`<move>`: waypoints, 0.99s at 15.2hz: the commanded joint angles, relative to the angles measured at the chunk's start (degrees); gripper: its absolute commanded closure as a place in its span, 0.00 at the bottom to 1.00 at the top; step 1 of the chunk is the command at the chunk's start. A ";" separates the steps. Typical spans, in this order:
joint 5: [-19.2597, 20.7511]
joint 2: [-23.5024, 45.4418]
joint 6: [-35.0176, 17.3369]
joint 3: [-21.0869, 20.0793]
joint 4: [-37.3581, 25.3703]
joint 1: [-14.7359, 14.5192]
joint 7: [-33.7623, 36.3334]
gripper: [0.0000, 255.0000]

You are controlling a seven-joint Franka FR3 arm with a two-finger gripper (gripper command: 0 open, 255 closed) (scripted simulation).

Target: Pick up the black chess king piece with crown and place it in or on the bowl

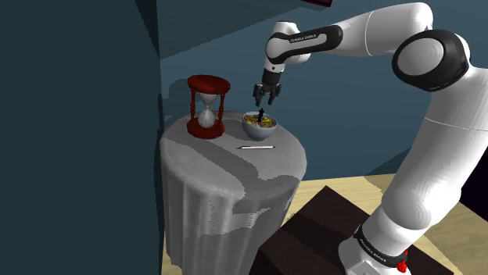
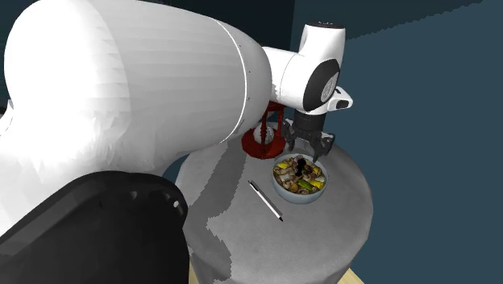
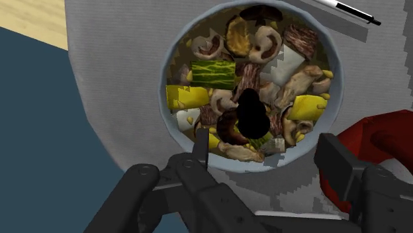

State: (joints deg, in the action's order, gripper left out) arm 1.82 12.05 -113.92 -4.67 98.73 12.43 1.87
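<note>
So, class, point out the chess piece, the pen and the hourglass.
chess piece point(image 3: 251, 118), wrist view, its black top.
pen point(image 2: 266, 200), second exterior view, middle of barrel.
hourglass point(image 1: 209, 83), shoulder view, red top plate.

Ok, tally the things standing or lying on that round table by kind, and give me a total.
red hourglass: 1
bowl of food: 1
black chess king: 1
pen: 1
Total: 4

White arm point(image 1: 422, 180), dark joints.
Smooth rounded white shells; black joint caps; dark bands point(image 1: 309, 37) with small white lettering at forearm and base; red mark point(image 1: 403, 266) low on base; all-black two-finger gripper point(image 1: 264, 100), angular links.
</note>
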 commanded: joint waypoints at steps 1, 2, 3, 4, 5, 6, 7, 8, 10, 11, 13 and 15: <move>0.00 -0.01 -0.01 0.00 0.00 0.00 0.00 0.00; 0.00 -0.01 -0.01 0.00 0.00 0.00 0.00 0.00; 0.00 -0.01 -0.01 0.00 0.00 0.00 0.00 0.00; 0.00 -0.01 0.01 0.00 -0.02 0.00 -0.01 0.00; -0.06 -0.47 1.77 -0.02 -1.32 0.00 -0.05 0.00; -0.11 -0.87 3.56 -0.04 -2.72 -0.01 -0.08 0.00; -0.15 -1.19 5.37 -0.06 -4.22 -0.02 -0.11 0.00; -0.18 -1.38 6.82 -0.07 -5.47 -0.03 -0.13 0.00; -0.18 -1.39 6.82 -0.07 -5.46 -0.03 -0.13 0.00; -0.18 -1.38 6.82 -0.07 -5.46 -0.03 -0.13 0.00; -0.18 -1.38 6.82 -0.07 -5.47 -0.03 -0.13 0.00; -0.18 -1.38 6.82 -0.07 -5.47 -0.03 -0.13 0.00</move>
State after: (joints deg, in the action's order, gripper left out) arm 1.64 10.66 -107.11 -4.74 93.27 12.40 1.74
